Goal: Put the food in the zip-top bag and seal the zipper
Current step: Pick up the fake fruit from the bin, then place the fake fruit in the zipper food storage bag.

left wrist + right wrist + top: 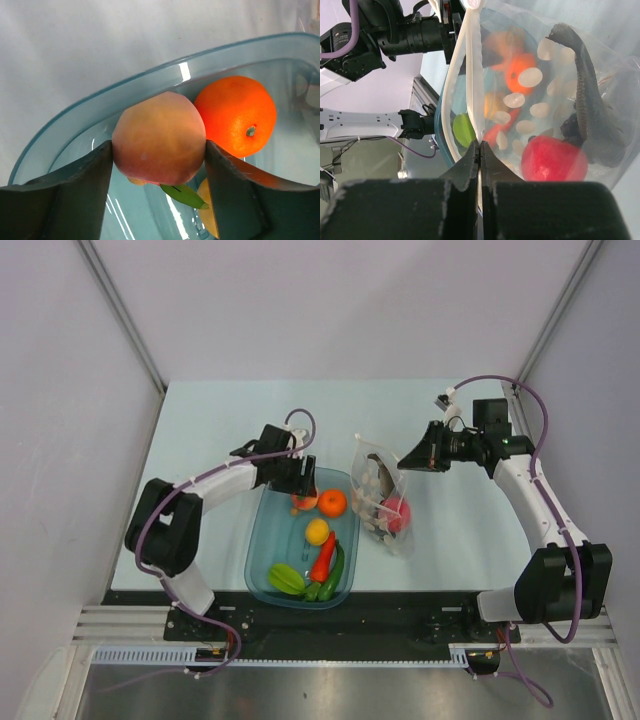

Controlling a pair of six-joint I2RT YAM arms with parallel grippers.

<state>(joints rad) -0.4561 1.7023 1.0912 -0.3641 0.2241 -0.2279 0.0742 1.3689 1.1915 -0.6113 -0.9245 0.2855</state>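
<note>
In the left wrist view a peach (159, 131) sits between the fingers of my left gripper (159, 152), both pads touching it, at the far corner of the teal tub (150, 80). An orange (235, 112) lies just beside it. From above, the tub also holds a lemon (317, 531), a red pepper (323, 558), a green pepper (334, 576) and a starfruit (286, 578). My right gripper (480, 145) is shut on the zipper (454, 80) edge of the zip-top bag (382, 498), holding its mouth up. Inside it are a red fruit (552, 160), a grey fish (585, 100) and black grapes (572, 127).
The tub (262, 540) stands near the table's front edge, between the arms, with the bag directly to its right. White walls close off the table's left, right and far sides.
</note>
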